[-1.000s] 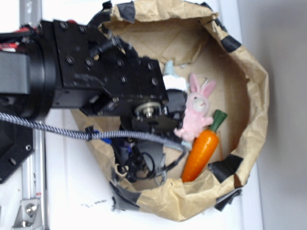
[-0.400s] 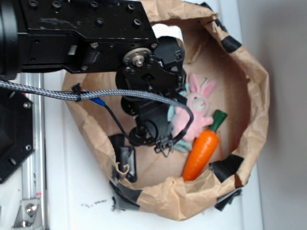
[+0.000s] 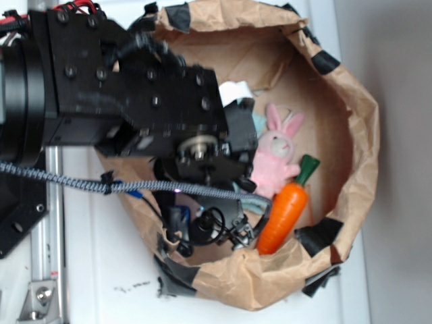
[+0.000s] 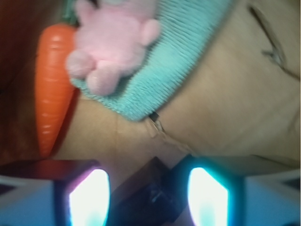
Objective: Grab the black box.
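Note:
The black box [image 4: 157, 186] lies corner-on on the brown paper, between my gripper's [image 4: 148, 200] two glowing fingers [image 4: 89, 200], close to the right one. The jaws stand wide apart on either side of it. In the exterior view my gripper [image 3: 219, 229] reaches down into the lower left of the paper bag [image 3: 354, 135]. There the box [image 3: 177, 221] shows only as a dark shape, mostly hidden by the arm and cables.
A pink bunny [image 3: 275, 160] lies on a teal cloth [image 4: 178, 56], with an orange carrot toy [image 3: 282, 217] beside it. In the wrist view the bunny [image 4: 113, 42] and the carrot [image 4: 49, 84] are ahead and to the left. The bag's crumpled walls with black tape patches [image 3: 317, 236] surround everything.
The arm swung up in the exterior image, then back down to the bag's lower left. The box, exposed 0.4 s ago, is now mostly covered by the gripper.

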You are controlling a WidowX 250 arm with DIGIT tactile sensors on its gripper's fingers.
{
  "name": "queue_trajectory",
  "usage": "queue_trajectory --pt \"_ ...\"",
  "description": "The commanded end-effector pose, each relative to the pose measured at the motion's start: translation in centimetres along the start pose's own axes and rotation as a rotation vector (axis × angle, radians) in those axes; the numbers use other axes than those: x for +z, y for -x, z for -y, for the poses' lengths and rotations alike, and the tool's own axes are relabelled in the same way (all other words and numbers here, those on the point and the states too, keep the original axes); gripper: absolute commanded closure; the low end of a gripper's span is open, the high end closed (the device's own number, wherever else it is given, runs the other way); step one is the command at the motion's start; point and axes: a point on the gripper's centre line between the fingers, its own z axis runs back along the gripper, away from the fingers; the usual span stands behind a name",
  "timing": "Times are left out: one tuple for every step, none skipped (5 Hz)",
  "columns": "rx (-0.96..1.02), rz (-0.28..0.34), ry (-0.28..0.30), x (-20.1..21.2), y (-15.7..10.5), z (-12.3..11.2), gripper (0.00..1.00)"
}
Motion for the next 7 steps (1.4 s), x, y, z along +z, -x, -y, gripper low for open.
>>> queue_trajectory --pt "0.161 -0.04 -0.04 -0.6 1.6 0.4 0.0" --pt "0.194 -0.069 -0.028 -0.5 2.0 -0.2 0.0" --pt "0.216 -0.083 -0.007 -1.0 2.3 -0.3 0.0" --pt "0.277 -0.041 0.004 -2.4 2.6 -0.3 0.0" --pt "0.252 0.0 -0.007 -4.0 2.3 0.2 0.0" --pt "0.224 0.002 -0.012 -5.4 1.5 0.7 1.0" --pt "0.214 -0.002 0.003 -5.0 1.2 0.9 1.0"
